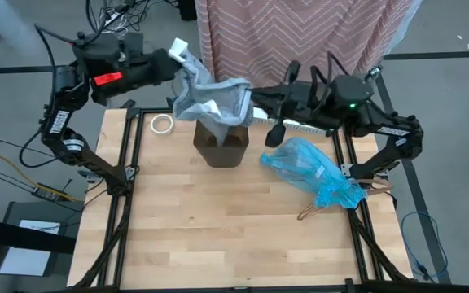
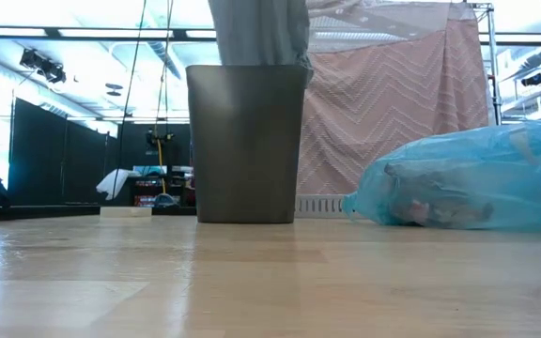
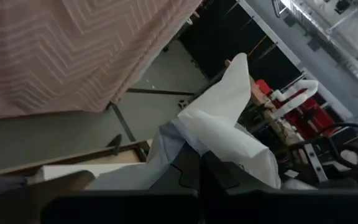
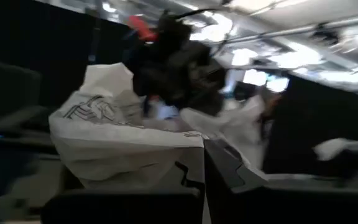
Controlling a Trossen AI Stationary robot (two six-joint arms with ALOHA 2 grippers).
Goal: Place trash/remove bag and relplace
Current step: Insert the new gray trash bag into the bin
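Blue bag: the crinkly translucent blue plastic liner [image 1: 314,172] lies full on the wooden table [image 1: 218,228], right of the small dark bin [image 1: 221,145].
Grey bag: the pale translucent bag [image 1: 210,99] hangs over that bin.
My left gripper [image 1: 179,55]: clamped on its far left edge.
My right gripper [image 1: 249,104]: clamped on its right edge.

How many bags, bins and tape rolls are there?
Blue bag lying on the table: 1
Grey bag held over the bin: 1
Dark bin: 1
Tape roll: 1
Total: 4
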